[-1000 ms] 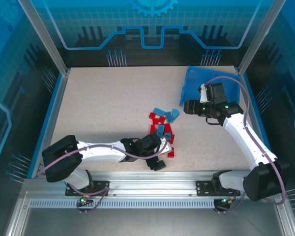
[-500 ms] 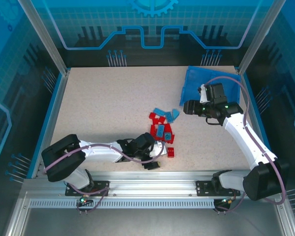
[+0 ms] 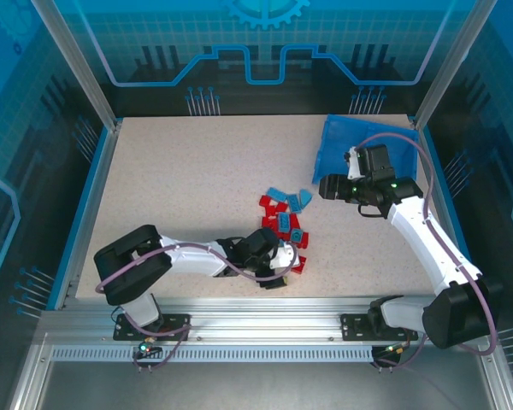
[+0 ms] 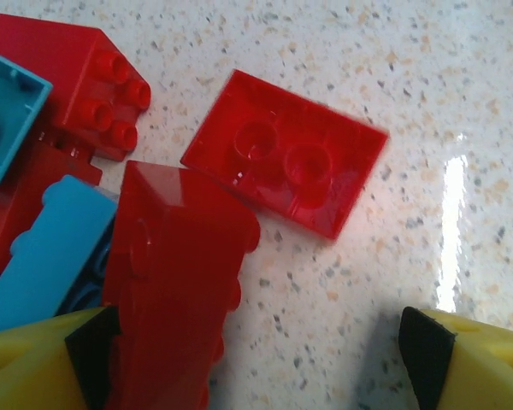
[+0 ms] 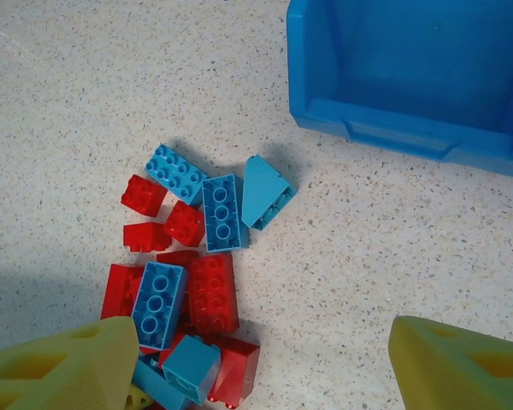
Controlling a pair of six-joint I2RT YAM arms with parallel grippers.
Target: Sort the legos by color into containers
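Legos [image 3: 284, 220], red and light blue mixed, were found heaped loose on the speckled desk [image 3: 188, 188], a little right of its middle. The blue plastic tray [image 3: 338, 137] was seen toward the far right corner, apart from the heap.

Left gripper [image 4: 256, 346]: lowered to the near edge of the heap. Its jaws were held wide apart. A red brick lying on its side [image 4: 171, 282] was noted between them, touching the left pad, with bare desk left between it and the right pad. Just beyond it, a red brick turned underside up [image 4: 286, 162] was recorded flat on the desk. A studded red brick [image 4: 85, 77] and a light blue brick [image 4: 38, 252] were seen at the left.

Right gripper [image 5: 256, 354]: held above the desk between heap and tray. Its jaws were apart, with nothing gripped. A light blue sloped brick [image 5: 265, 192] was marked at the heap's edge nearest the tray.
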